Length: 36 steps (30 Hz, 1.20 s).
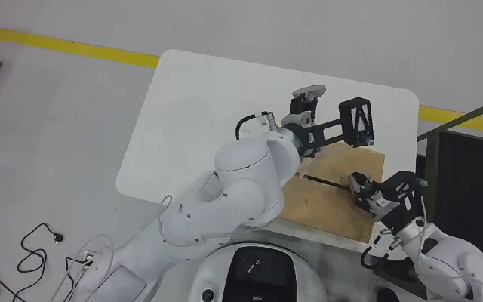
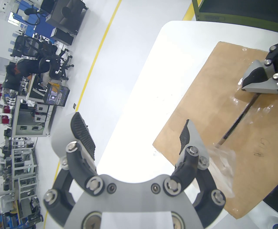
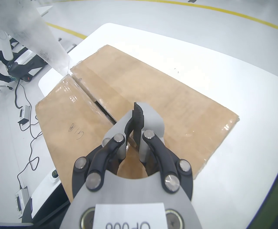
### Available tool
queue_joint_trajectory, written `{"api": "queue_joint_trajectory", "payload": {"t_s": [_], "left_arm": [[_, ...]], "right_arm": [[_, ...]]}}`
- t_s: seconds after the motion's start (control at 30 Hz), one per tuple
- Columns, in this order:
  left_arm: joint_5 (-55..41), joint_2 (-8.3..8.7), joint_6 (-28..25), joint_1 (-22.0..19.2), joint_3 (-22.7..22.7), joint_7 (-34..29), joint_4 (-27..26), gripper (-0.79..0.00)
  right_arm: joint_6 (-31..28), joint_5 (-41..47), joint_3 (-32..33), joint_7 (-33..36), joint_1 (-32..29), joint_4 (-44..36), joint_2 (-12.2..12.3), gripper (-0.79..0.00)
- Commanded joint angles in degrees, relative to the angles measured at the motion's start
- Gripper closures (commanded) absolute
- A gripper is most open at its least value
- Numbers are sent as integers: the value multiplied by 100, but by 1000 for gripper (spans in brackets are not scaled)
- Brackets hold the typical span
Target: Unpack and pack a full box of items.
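Note:
A closed cardboard box [image 1: 332, 202] [image 2: 208, 97] [image 3: 173, 104] lies flat at the right end of the white table [image 1: 211, 113]. Clear tape covers its top, and a dark slit [image 3: 102, 108] [image 2: 239, 121] runs along the middle seam. My right gripper [image 1: 361, 185] [image 3: 137, 106] [image 2: 245, 85] is shut, its tips down on the seam toward the box's right end. My left gripper [image 1: 361, 124] [image 2: 132, 123] hangs open above the box's far edge and the bare table, holding nothing. A loose flap of clear tape [image 2: 221, 169] [image 3: 50, 49] stands up from one end of the seam.
A dark green-framed rack [image 1: 453, 158] [image 2: 234, 10] stands just past the table's right end. A yellow line [image 1: 75, 49] runs along the floor behind the table. Cables and small boxes [image 3: 21, 112] lie on the floor beside the table's near side.

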Motion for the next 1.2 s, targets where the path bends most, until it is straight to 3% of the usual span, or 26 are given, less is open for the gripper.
{"api": "queue_joint_trajectory", "payload": {"t_s": [0.0, 0.2, 0.43, 0.77, 1.0, 1.17], "left_arm": [[14, 23, -33, 87, -147, -37, -121, -785], [-52, 42, -103, 186, -420, 22, -345, -785], [-60, -64, -161, -209, -213, 217, -156, -785], [-48, -157, -130, -353, -126, 180, 12, -785], [-61, -32, -450, 206, -639, -395, -342, -785], [-209, 86, -540, 918, -1067, -740, -706, -785]], "right_arm": [[-23, 42, 49, 17, -13, -12, 3, -148], [-95, 43, 85, 191, -19, -31, 14, -126], [-66, 114, 153, 251, -65, -97, 17, -126], [-59, 467, 650, 256, -312, -173, 20, -197], [-185, 883, 1055, 275, -403, -335, 28, -222], [-185, 886, 1119, 312, -298, -247, 38, -123]]}}
